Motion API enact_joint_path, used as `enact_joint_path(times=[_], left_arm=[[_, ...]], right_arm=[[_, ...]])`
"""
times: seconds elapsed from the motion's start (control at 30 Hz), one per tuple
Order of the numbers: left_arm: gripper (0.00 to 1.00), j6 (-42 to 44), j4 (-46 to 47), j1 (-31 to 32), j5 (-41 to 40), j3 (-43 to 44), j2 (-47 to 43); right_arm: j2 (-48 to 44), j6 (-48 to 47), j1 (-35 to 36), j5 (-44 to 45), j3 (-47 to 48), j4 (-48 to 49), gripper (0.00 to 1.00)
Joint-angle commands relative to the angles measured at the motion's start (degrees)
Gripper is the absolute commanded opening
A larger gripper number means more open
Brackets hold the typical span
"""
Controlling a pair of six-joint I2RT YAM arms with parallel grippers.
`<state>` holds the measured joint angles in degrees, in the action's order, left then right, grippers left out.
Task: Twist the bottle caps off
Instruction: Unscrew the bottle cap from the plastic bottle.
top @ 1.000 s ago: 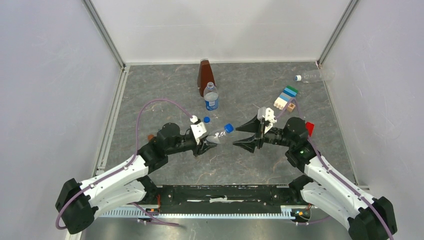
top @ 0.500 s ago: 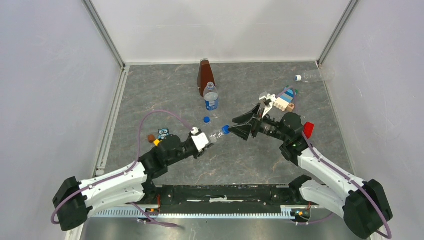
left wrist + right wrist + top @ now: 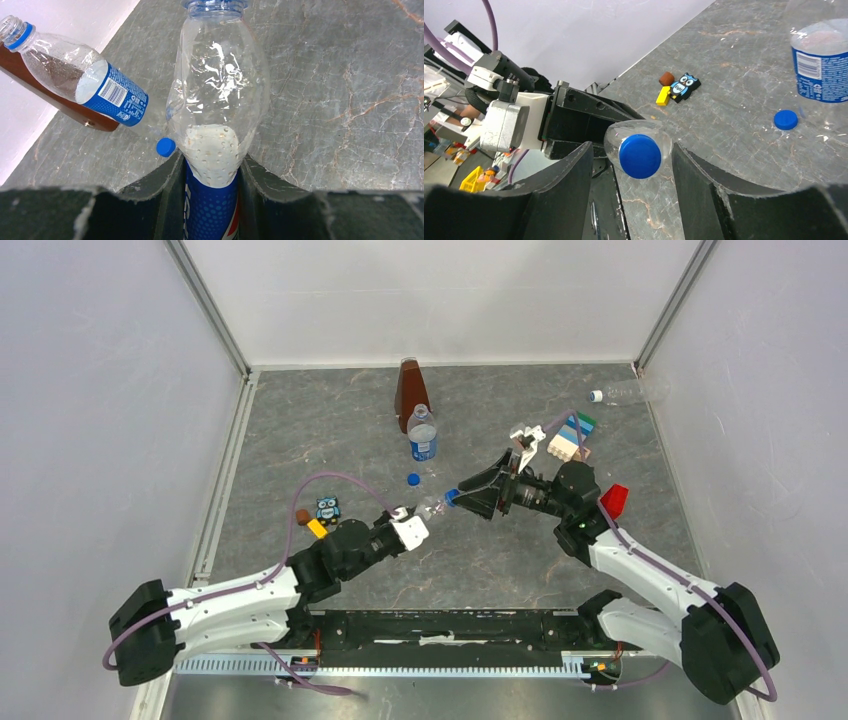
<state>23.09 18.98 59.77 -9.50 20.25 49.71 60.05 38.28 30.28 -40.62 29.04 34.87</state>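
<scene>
My left gripper [image 3: 418, 525] is shut on a clear bottle with a blue label [image 3: 216, 100] and holds it off the table, neck pointing at the right arm. Its blue cap [image 3: 640, 156] is on the neck and sits between the open jaws of my right gripper [image 3: 463, 499], not touching either finger [image 3: 569, 185]. A second labelled bottle [image 3: 422, 436] stands upright with no cap; a loose blue cap [image 3: 413, 479] lies near it. A third, unlabelled bottle [image 3: 632, 392] with a white cap [image 3: 596, 396] lies at the back right.
A brown pyramid-shaped object [image 3: 409, 388] stands behind the upright bottle. A stack of coloured blocks [image 3: 570, 437] and a red piece [image 3: 613, 500] are by the right arm. An owl toy [image 3: 327, 509] and small yellow and brown blocks [image 3: 314, 526] lie left of centre.
My left arm has stayed in about the same place with the bottle. My right gripper has moved leftward, and its open jaws now stand on either side of the cap.
</scene>
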Motion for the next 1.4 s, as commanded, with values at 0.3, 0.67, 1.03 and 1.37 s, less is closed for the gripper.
enact_joint_path(times=[0.3, 0.67, 1.03, 1.37], left_arm=[[0.06, 3.8, 6.8, 1.1, -3.5, -0.7, 1.4], [0.04, -1.5, 3.3, 0.9, 0.2, 0.4, -0.6], [0.06, -16.7, -4.2, -17.3, 47.2, 7.5, 2.7], [0.08, -16.6, -8.3, -20.0, 61.1, 12.3, 8.6]], right_arm=[[4.0, -1.5, 0.2, -3.6, 3.1, 2.7, 0.42], [0.9, -16.9, 0.2, -5.8, 2.3, -3.4, 0.11], [-11.2, -43.8, 0.2, -20.9, -5.5, -11.9, 0.08], [-15.4, -50.2, 0.2, -18.9, -5.4, -17.9, 0.14]])
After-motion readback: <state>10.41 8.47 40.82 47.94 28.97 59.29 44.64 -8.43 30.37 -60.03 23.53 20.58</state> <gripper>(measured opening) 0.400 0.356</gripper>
